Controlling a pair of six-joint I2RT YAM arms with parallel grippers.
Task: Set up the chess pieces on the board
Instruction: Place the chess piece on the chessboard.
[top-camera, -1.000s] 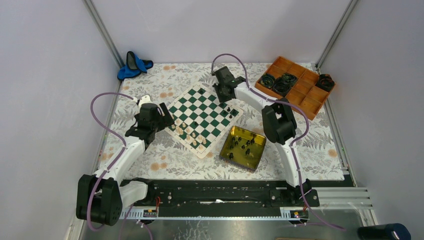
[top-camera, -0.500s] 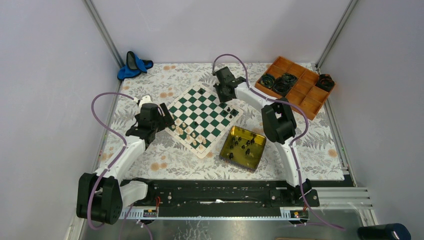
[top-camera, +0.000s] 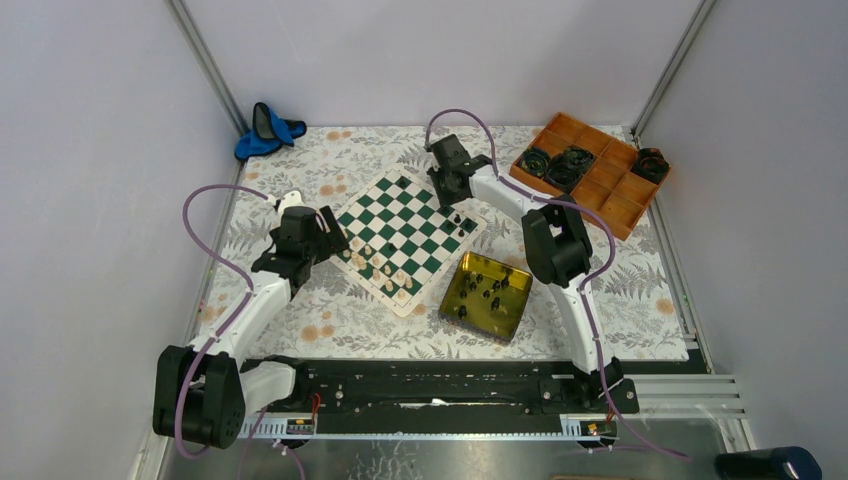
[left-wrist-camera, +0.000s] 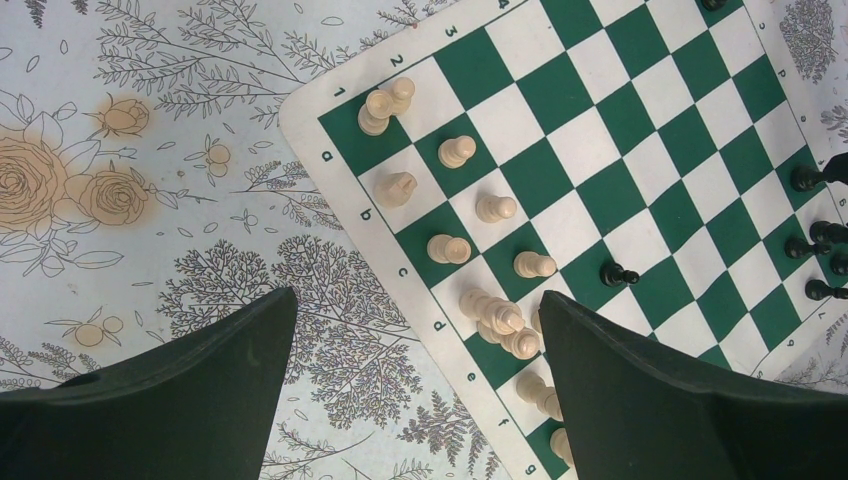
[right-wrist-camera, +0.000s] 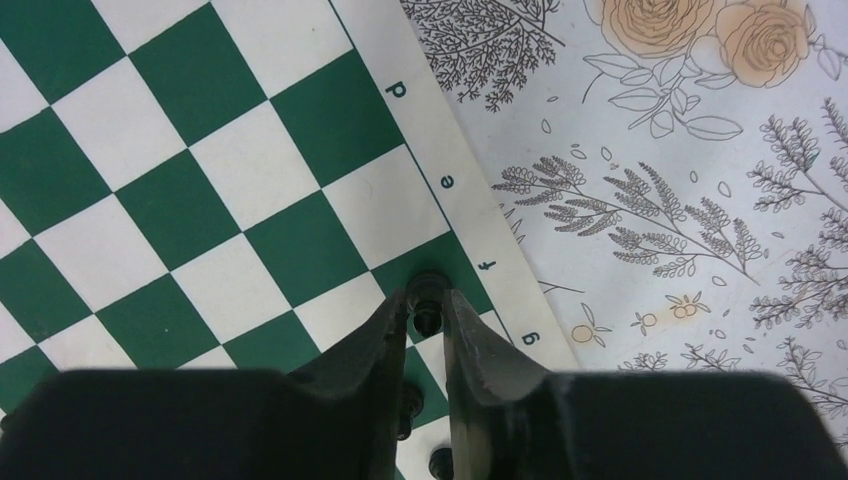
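Note:
The green-and-white board (top-camera: 405, 232) lies mid-table. Cream-white pieces (left-wrist-camera: 447, 249) stand or lie along its near-left rows, and a lone black piece (left-wrist-camera: 615, 274) stands further in. My left gripper (top-camera: 335, 240) is open and empty over the board's left edge (left-wrist-camera: 415, 310), one finger (left-wrist-camera: 200, 380) above the cloth and the other (left-wrist-camera: 660, 390) above the pieces. My right gripper (top-camera: 452, 197) is at the board's far right edge, shut on a black piece (right-wrist-camera: 427, 300) whose base is on the green f-file square. More black pieces (right-wrist-camera: 440, 463) stand beneath its fingers.
A yellow-gold tin tray (top-camera: 447, 290) holding several black pieces sits right of the board. An orange compartment tray (top-camera: 600, 200) with black coiled items is at the far right. A blue object (top-camera: 265, 130) lies at the far left corner. Grey walls close in on both sides.

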